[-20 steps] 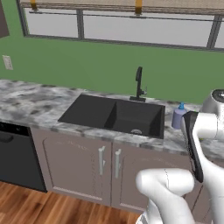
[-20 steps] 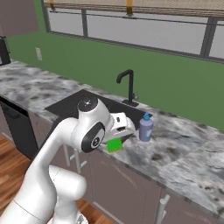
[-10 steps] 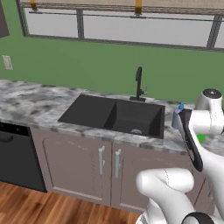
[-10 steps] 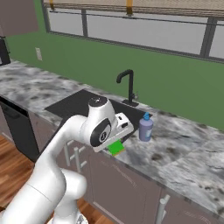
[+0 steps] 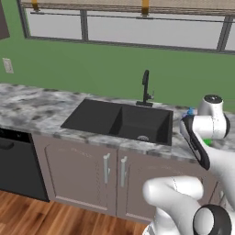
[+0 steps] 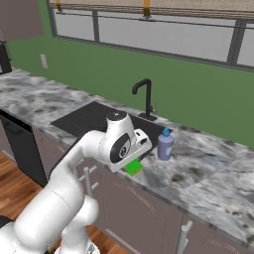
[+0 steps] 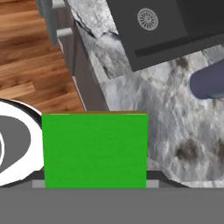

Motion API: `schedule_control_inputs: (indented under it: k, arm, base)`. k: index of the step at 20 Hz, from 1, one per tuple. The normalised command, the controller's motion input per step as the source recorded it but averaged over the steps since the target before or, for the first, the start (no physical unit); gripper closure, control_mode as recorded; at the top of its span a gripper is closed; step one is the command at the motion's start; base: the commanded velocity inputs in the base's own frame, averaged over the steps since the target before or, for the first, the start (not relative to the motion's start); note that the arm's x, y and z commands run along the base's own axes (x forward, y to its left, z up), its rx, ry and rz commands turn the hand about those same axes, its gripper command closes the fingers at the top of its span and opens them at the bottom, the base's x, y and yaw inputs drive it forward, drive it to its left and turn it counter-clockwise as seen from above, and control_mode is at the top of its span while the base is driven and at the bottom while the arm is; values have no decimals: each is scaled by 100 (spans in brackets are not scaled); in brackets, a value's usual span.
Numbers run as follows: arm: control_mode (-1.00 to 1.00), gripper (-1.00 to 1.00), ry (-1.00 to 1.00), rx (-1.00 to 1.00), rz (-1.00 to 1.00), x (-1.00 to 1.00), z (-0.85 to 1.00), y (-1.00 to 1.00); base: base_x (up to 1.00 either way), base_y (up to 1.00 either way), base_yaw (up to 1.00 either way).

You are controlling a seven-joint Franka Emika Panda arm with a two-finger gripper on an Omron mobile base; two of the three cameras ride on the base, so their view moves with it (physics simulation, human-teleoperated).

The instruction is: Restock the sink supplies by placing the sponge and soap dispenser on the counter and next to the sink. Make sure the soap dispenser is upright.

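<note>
Since a second ago the arm has swung its hand further out over the counter's point(image 6: 208, 163) front edge to the right of the sink point(image 6: 82, 119), carrying the green sponge point(image 6: 133, 167) with it; the soap dispenser point(image 6: 165, 145) has stayed where it was.

In the hand view the sponge point(image 7: 94, 149) sits square between the fingers of the gripper point(image 7: 94, 183), with the fingertips showing at its left and right sides. The jaws stand partly apart, about the sponge's width, and the sponge hangs off the hand in the right base view, so I judge it gripped rather than resting. Directly below the gripper lies marbled counter point(image 7: 144, 100) near its front lip, and the cabinet fronts and wooden floor point(image 7: 30, 52) fall away to one side.

Ahead of the gripper and off to one side stands the soap dispenser point(image 7: 209, 79), upright with its blue pump on top, on the counter just beside the sink's point(image 7: 162, 26) right rim, below the faucet point(image 6: 144, 96). That half of the task looks done.

What is left, as I judge it: lower the sponge onto the stone beside the basin, release it, and lift clear. The landing spot is close to the counter's edge, so the sponge should go down fully on the stone. Whether it already touches the counter I cannot tell.
</note>
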Motion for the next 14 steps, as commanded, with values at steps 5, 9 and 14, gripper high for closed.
schedule_control_inputs:
  k: [5, 9, 14]
  arm:
    - [-100, 100, 9, 0, 0, 50, -41, 0]
    - [-100, 100, 10, 0, 0, 46, -55, 0]
    - [-100, 100, 14, 0, 2, 39, -26, -8]
  base:
    - [0, 0, 0]
    - [0, 0, 0]
    - [0, 0, 0]
